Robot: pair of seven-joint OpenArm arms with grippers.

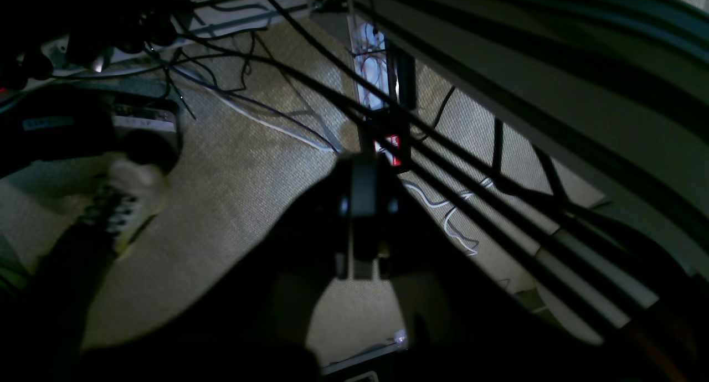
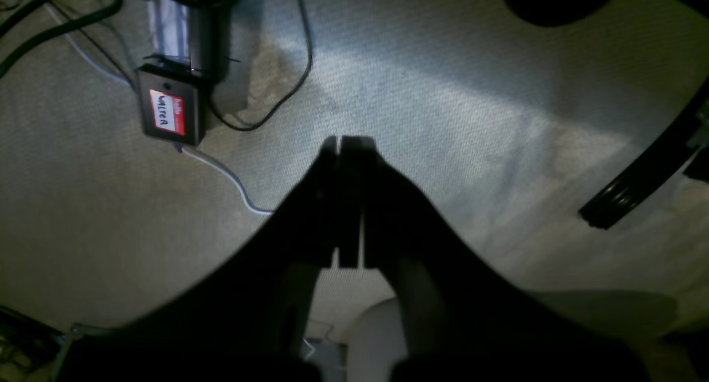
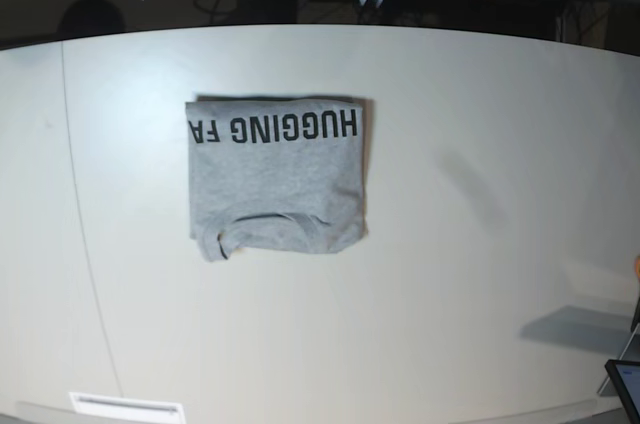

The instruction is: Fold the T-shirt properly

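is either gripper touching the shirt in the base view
No, the shirt lies folded alone on the table, with no gripper near it.

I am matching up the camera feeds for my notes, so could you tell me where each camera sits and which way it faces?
Left wrist: behind the shut left gripper, facing carpet and cables beside the table.
Right wrist: behind the shut right gripper, facing carpet.
Base: overhead, looking down at the table with the folded T-shirt; the two grippers show small at the top edge.
Shared: both wrist views show the red-labelled black box, and neither shows the T-shirt.
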